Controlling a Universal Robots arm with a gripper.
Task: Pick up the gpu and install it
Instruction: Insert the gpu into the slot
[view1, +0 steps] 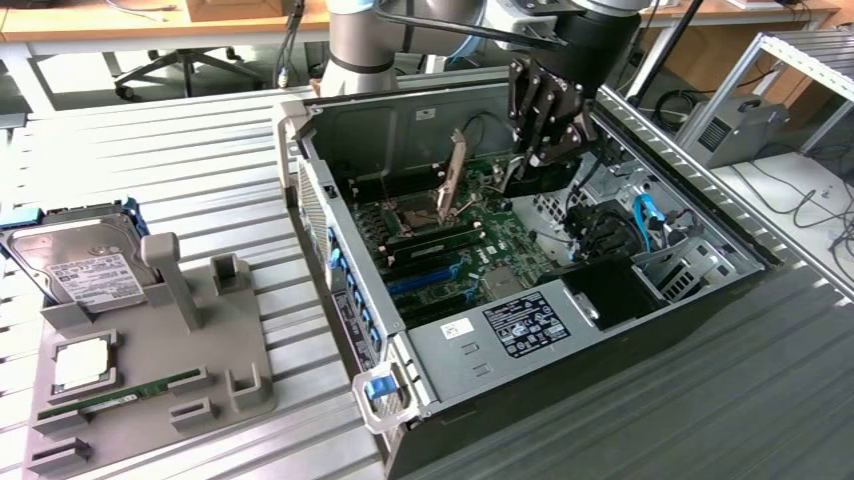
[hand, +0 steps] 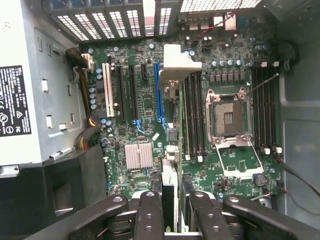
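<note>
open computer case (view1: 534, 260) at centre of the table (view1: 160, 150), motherboard (view1: 454, 250) inside. gripper (view1: 547, 150) above the case's far end, holding the gpu (hand: 169, 200) edge-on over the motherboard. towards the exterior view's left, a parts stand (view1: 147, 380), with hard drive (view1: 80, 265), cpu (view1: 83, 362) and ram stick (view1: 114, 398) on it.

The gripper (hand: 172, 220) is being cut off by the wrist view's edge; the gpu (hand: 169, 192) between its fingers is showing edge-on, its faces hidden; in the exterior view, the hard drive (view1: 83, 268) label's print is reading too small.
</note>
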